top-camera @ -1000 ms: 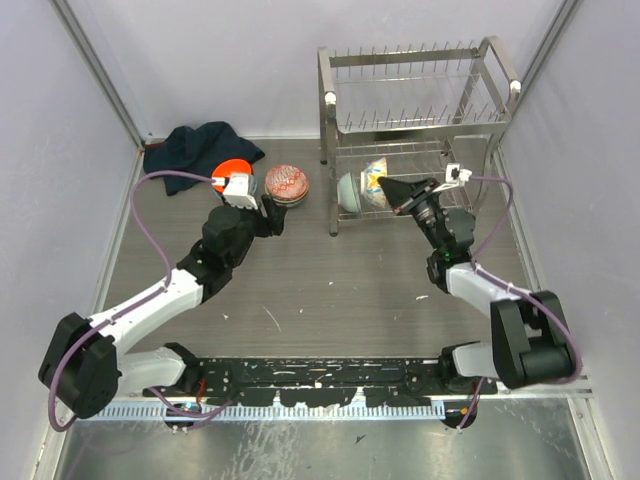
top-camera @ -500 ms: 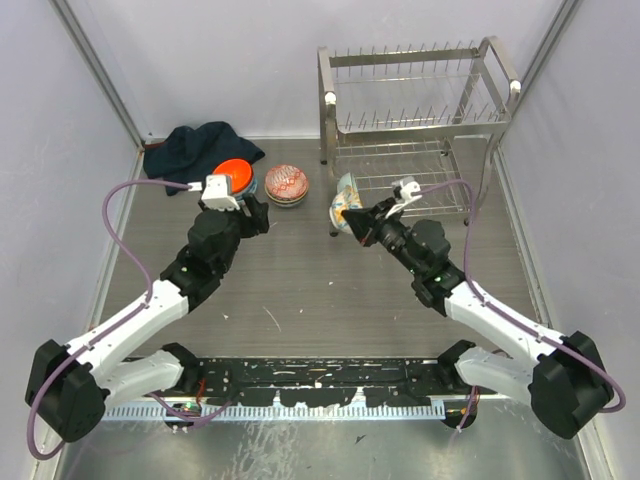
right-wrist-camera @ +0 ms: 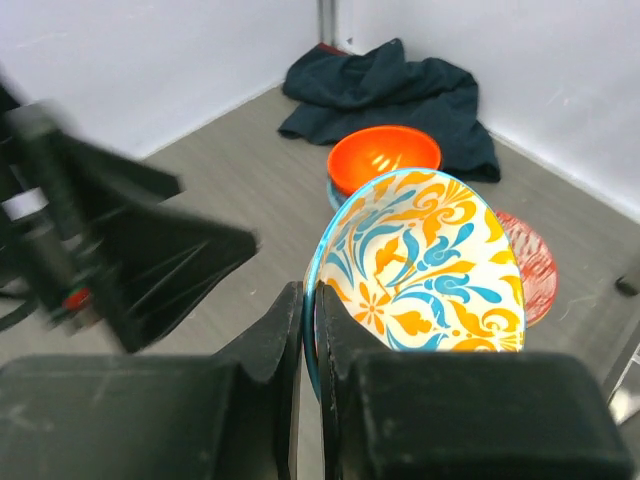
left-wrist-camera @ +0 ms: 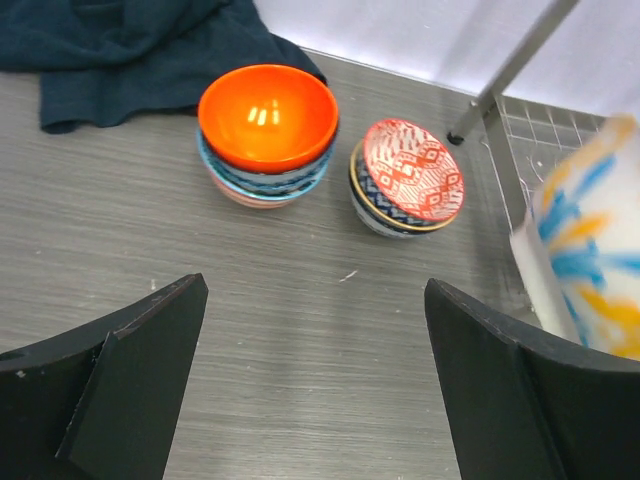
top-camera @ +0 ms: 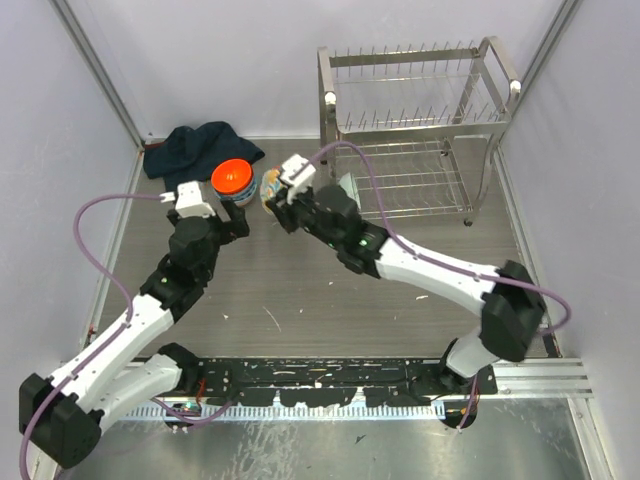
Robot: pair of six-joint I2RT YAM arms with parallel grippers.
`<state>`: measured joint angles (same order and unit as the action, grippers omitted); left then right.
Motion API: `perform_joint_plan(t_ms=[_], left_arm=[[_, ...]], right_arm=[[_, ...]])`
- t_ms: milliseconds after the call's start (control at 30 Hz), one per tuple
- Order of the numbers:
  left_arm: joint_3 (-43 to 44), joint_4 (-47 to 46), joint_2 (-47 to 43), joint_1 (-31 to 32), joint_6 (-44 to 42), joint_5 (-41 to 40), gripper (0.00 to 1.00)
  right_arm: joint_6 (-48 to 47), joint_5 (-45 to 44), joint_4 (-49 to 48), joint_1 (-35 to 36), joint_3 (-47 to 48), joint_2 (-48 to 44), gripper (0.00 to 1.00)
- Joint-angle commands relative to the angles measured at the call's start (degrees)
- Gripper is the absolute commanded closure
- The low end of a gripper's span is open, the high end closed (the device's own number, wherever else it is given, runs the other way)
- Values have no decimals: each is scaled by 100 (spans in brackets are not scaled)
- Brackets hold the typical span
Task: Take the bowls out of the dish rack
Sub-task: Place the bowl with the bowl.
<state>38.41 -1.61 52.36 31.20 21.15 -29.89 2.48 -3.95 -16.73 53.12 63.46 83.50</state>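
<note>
The right gripper (right-wrist-camera: 310, 300) is clamped narrow on the rim of a floral bowl (right-wrist-camera: 425, 270) - white inside, with blue, orange and yellow scrollwork. One finger is inside the rim and one outside, and the bowl is tipped up on edge. In the top view this bowl (top-camera: 270, 190) hangs above the table (top-camera: 330, 300), left of the dish rack (top-camera: 415, 120) and outside its frame, with the right arm reaching across from the rack side.

Just beyond it the orange bowl (left-wrist-camera: 268, 115) sits as the top of a small stack, on blue-patterned bowls (left-wrist-camera: 262, 182). Beside that stack, close but apart, a bowl with a red geometric pattern (left-wrist-camera: 412, 170) is nested in a dark blue patterned bowl (left-wrist-camera: 378, 215). A dark blue cloth (top-camera: 195, 145) lies crumpled in the far left corner, behind the orange bowl.

The left gripper (left-wrist-camera: 315, 290) is spread wide and holds nothing - its black fingers (left-wrist-camera: 140, 370) frame bare table short of the two stacks. The held bowl shows blurred at the right edge of the left wrist view.

No lettering can be read on the bowls or the rack.
</note>
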Motion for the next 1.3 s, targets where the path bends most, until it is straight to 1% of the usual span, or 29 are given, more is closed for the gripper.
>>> perform_joint_plan(t_ms=[0,233,367,433,667,933,1267], left_arm=[[-377,199,-540,-181,247,-387,2],[-536,477,-1194,-281,136,-593,2],[-573,637,-1444,-290,57,-667,2],[-609,660,-1564,-289,43,-648,2],[-675,679,-1790,-289,4,-593,2],[-719,615,-1842,-290,-21,-594,2],[-741,565,-1838,-288,-58,-618,2]], right_arm=[[-816,-796,429,-13,1570,885,99],[-1495,-1613,1480,-13,3791,2719,99],[-1698,-1927,1786,-31,4640,3489,99],[-1707,-2012,1891,-62,4922,3774,99],[-1571,-2040,2038,-266,5271,4218,99],[-1447,-1911,1715,-531,5095,4355,99],[-1335,-1665,1665,-672,5181,4541,99]])
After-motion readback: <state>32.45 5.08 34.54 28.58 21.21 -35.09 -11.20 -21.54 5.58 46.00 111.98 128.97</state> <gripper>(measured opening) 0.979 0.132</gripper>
